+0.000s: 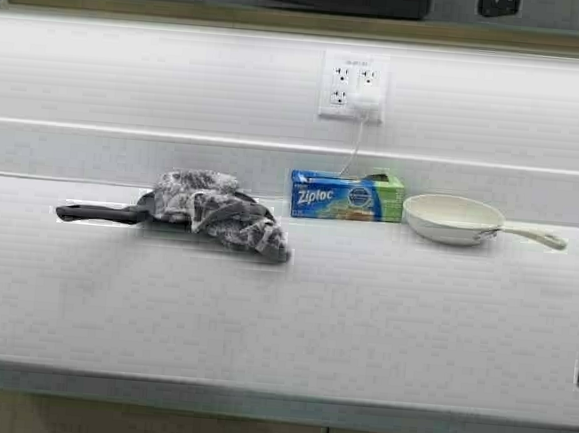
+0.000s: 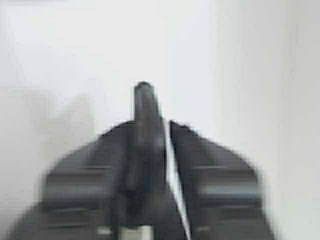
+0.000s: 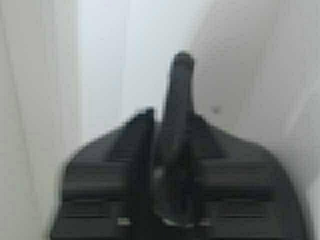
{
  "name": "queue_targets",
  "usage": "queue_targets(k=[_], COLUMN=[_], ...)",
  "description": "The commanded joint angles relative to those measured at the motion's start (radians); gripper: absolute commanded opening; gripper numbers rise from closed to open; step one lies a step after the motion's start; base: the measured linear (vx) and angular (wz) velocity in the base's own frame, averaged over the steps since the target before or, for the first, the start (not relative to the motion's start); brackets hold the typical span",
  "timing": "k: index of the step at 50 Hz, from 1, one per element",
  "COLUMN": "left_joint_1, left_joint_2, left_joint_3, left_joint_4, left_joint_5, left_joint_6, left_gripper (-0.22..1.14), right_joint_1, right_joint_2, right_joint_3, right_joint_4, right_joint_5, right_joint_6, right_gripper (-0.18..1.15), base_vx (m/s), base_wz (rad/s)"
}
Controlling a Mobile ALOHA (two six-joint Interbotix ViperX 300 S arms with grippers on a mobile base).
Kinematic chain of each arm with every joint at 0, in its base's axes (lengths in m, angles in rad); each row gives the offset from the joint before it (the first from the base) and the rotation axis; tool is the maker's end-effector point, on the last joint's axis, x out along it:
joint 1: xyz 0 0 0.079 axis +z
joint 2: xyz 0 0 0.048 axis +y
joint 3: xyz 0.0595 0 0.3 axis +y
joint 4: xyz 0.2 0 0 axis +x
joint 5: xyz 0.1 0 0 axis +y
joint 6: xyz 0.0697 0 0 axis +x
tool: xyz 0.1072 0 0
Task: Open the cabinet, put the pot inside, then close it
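While empty, wht pan (image 1: 450, 215) nr Ziploc (image 1: 346, 196)

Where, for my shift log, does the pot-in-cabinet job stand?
Done: cannot tell; no pot is clearly in view. In hand: nothing; the left gripper and right gripper are open and empty, low at the counter front. Left: unclear; only a cloth-draped pan, Ziploc box and white frying pan sit there.

Counting two pans: white frying pan (image 1: 453, 218), black pan (image 1: 104, 213); one grey cloth (image 1: 219, 214), one Ziploc box (image 1: 346, 196), one outlet (image 1: 353, 85).
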Motion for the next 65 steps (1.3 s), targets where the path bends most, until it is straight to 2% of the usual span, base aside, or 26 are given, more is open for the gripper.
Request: queue_targets(k=[1, 5, 16, 28, 39, 65], left_joint_1=[-0.055, -0.052, -0.051, -0.048, -0.048, -0.067], left_joint_2=[-0.038, -0.038, -0.048, -0.083, -0.118, -0.304], left_joint_3=[-0.003, -0.002, 0.021, 0.098, 0.164, 0.42], left_joint_4=[0.006, 0.006, -0.006, -0.063, -0.071, -0.063], left_joint_5=[-0.04, -0.041, -0.043, -0.087, -0.11, -0.209], left_joint_6=[-0.031, -0.035, -0.04, -0.032, -0.035, -0.038], left_gripper=[1.06, 1.01, 1.02, 1.02, 1.02, 1.02], right_joint_1=[0.014, 0.009, 0.003, -0.018, -0.029, -0.028], right_joint_2=[-0.034, -0.037, -0.046, -0.081, -0.12, -0.279], right_joint_3=[-0.003, -0.002, 0.018, 0.06, 0.114, 0.311], right_joint_4=[0.025, 0.026, 0.028, 0.028, 0.028, 0.023], right_joint_5=[-0.021, -0.02, -0.021, -0.021, -0.023, -0.077], right_joint_6=[-0.005, -0.006, -0.008, -0.034, -0.054, -0.058], right_gripper=[1.05, 1.03, 1.04, 1.04, 1.04, 1.04], base_vx=[0.0, 0.0, 0.0, 0.0, 0.0, 0.0], base_wz=[0.0, 0.0, 0.0, 0.0, 0.0, 0.0])
